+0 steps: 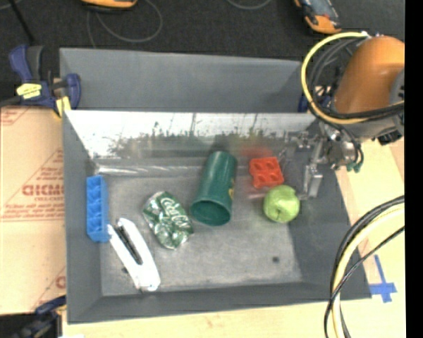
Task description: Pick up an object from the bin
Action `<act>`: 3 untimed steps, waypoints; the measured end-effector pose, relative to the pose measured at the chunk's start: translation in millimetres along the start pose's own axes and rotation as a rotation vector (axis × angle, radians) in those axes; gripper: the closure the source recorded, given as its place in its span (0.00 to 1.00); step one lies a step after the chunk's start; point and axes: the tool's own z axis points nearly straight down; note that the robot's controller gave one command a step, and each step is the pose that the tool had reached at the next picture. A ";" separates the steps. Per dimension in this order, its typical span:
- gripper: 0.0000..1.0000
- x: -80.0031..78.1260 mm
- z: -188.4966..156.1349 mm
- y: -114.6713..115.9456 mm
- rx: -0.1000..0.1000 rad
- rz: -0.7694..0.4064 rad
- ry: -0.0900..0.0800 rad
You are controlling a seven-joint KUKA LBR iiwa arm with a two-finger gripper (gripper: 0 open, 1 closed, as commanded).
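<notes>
From my console the gripper (314, 178) sits low at the 3 o'clock side of the bin (254, 259), close to the right wall. I cannot tell whether it is spread or pressed together, and I see nothing pinched in it.

The nearest thing is a green apple (281, 204), just beside the gripper at its 8 o'clock, on the bin floor right of centre. It is round, so it has no long axis I can give, and I cannot make out which way its stem points.

At 11 o'clock from the apple, very close to it, lies a red studded block (265, 172); it is at 9 o'clock from the gripper. On the apple's other sides the floor is bare.

Farther toward 9 o'clock a dark green cup (215, 187) lies on its side, with its long axis running roughly 12 to 6 and its open mouth toward 6.

Beyond it, at its 8 o'clock, is a crushed green can (167, 219).

A white stapler-like tool (135, 255) lies near the 7 o'clock corner, running 11 to 5.

Farthest, along the left wall, a blue studded bar (96, 208) runs 12 to 6.
</notes>
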 end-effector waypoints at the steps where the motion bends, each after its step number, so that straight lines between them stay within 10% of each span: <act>1: 0.00 -1.4 -5.5 0.6 0.002 -0.003 -0.007; 3: 0.00 53.4 48.4 30.3 -0.001 -0.049 -0.006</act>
